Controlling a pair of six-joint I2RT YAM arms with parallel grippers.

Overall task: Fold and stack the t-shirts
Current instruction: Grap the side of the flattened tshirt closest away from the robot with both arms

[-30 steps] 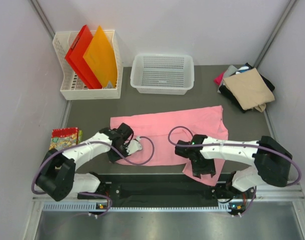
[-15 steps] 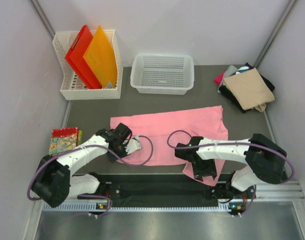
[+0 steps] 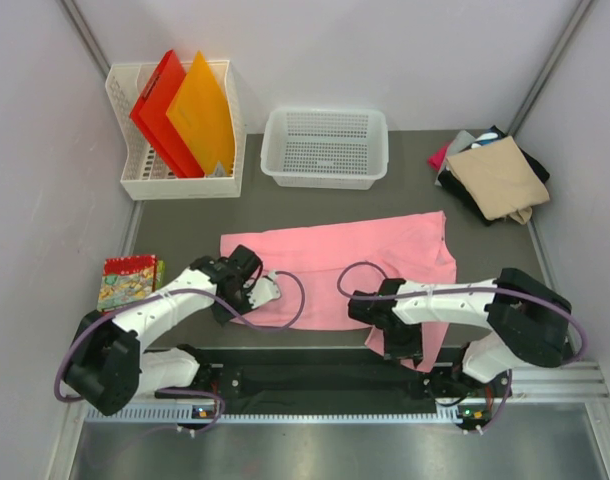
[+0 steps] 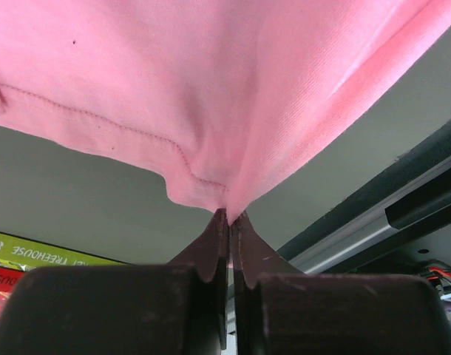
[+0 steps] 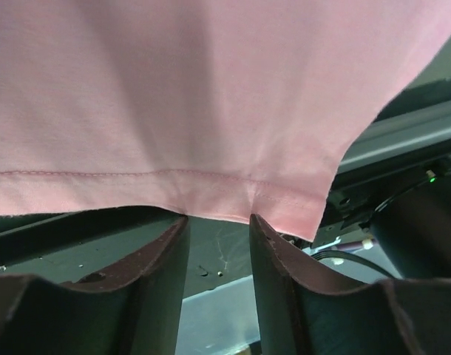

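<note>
Green packet (image 4: 41,254): "TREEHOUSE" legible; letters before it possibly cut off.

Tan t-shirt (image 3: 500,178) covers most folded t-shirts (image 3: 465,196) beneath.

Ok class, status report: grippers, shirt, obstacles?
Left gripper shut on pink shirt, near edge. Right gripper open at the hem, not gripping. No obstruction seen.

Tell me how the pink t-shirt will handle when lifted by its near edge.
Likely floppy: the pink t-shirt puckers and drapes from where the left gripper pinches its edge. Probably light, since that small pinch holds it up. It may sag between holds; the right gripper stands open at the hem.
</note>
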